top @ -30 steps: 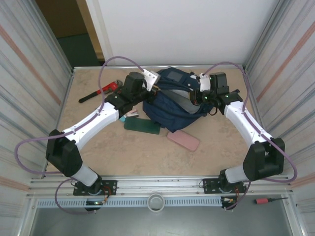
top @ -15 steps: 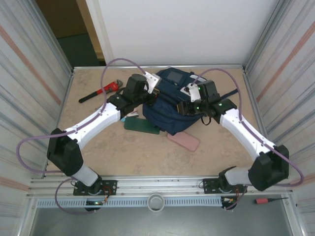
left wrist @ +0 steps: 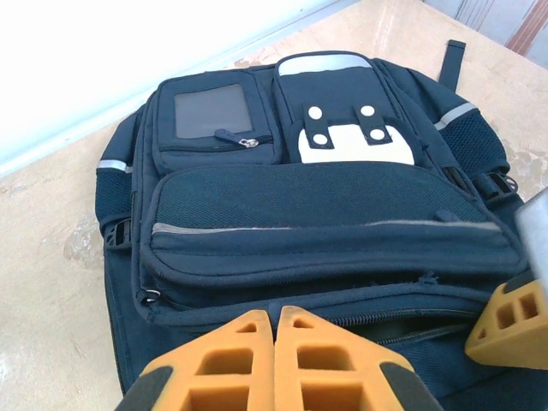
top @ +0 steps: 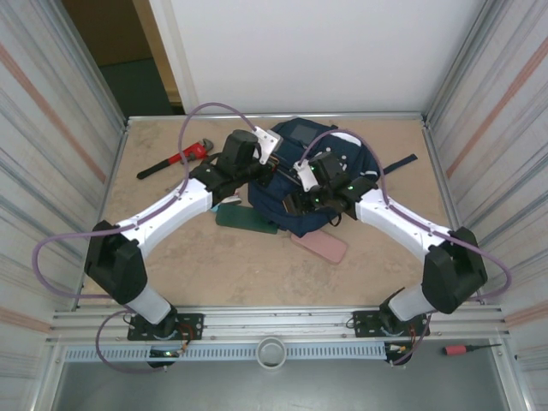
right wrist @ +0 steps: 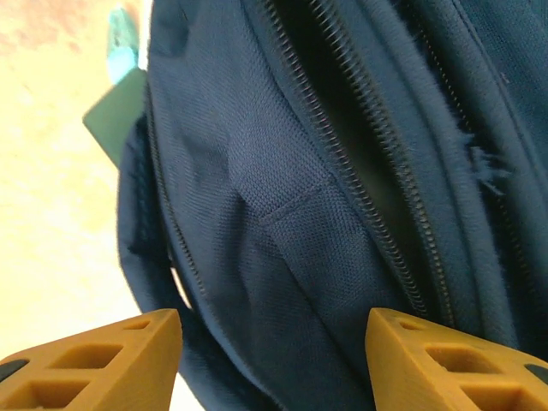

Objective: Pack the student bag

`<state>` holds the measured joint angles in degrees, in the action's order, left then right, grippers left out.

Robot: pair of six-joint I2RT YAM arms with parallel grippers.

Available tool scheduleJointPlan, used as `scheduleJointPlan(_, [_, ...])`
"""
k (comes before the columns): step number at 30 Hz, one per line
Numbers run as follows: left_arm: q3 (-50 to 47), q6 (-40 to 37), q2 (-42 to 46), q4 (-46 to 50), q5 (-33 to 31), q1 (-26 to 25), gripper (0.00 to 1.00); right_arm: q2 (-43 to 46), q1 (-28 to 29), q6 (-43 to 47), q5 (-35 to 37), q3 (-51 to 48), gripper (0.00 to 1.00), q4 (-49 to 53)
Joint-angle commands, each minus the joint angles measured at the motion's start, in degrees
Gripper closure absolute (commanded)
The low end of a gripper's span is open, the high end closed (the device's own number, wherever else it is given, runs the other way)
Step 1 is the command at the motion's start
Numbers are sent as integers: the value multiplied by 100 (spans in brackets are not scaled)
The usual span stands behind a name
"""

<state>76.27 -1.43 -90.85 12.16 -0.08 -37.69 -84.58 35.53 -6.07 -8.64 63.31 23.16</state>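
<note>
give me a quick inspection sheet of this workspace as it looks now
surface: beige table, mottled.
job's things: student bag lying front up at the far middle; its zip gapes open.
clutter: red pipe wrench far left; dark green flat case at the bag's near left edge; pink case just near of the bag; screwdriver off the table, by the near rail.
grippers: left gripper shut, the edge of the bag's opening between its fingers, over the bag; right gripper open over the zip.
cables: purple cables loop from both arms.
surroundings: corrugated metal side walls, white back wall.
</note>
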Motion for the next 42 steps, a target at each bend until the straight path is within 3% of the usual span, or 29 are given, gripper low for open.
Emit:
scheduleJointPlan(1, [91,68,-3,-302,-51,-58,100,-166,78,346,568,-28,41,4])
scheduleJointPlan(6, [-87,91,-45,-354,-124,0,100,-330,187,614,1232,-114,43,105])
scheduleJointPlan(7, [-138,131,-55,-368,-122,36,100,-345,184,632,1310,-151,48,101])
scheduleJointPlan(11, [-375,225,-105,-531,-146,204,100,-307,148,582,1359,-360,85,-14])
scheduleJointPlan(14, [-496,279,-177,-609,-158,377,100,-178,100,486,1287,-555,100,-124])
scheduleJointPlan(23, [-743,313,-297,-826,-153,1001,100,661,-505,144,873,-996,100,-167])
scheduleJointPlan(30, [-737,308,-419,-900,-83,1185,100,1019,-1032,-36,601,-1101,100,127])
scheduleJointPlan(36, [-978,458,-215,-1012,350,967,100,1175,-1368,-239,11,-1171,100,191])
scheduleJointPlan(39, [-1141,540,-196,-1211,1187,1021,100,1256,-1531,-369,-233,-1246,100,93])
scheduleJointPlan(40, [-1194,564,-209,-1295,1464,1063,98,1266,-1632,-458,-254,-1267,100,103])
scheduleJointPlan(42, [-1198,541,-247,-1260,1724,1106,80,1259,-1796,-646,-42,-1300,100,230])
